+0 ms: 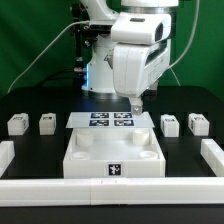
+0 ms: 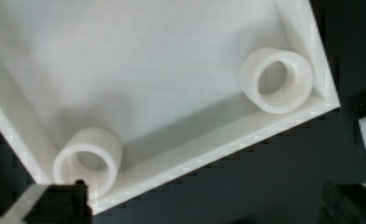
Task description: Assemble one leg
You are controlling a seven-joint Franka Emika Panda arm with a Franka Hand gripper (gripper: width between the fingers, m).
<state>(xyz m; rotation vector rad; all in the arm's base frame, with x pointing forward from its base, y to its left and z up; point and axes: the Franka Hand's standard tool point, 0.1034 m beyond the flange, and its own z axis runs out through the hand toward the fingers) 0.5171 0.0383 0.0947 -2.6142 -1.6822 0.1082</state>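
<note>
Shows gripper (image 1: 135, 103) poised over far rim of tabletop (image 1: 85, 168), jaws open, nearest leg (image 1: 170, 124) standing free and well apart at the exterior view's right; risks clipping that rim or a corner socket (image 2: 278, 80) if swung low toward it.

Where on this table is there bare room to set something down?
Bare table shows between the tabletop piece and the rail at the exterior view's left, and before the rail at its right. The middle is crowded: the pincer hangs by the marker board, with legs in a row either side.
</note>
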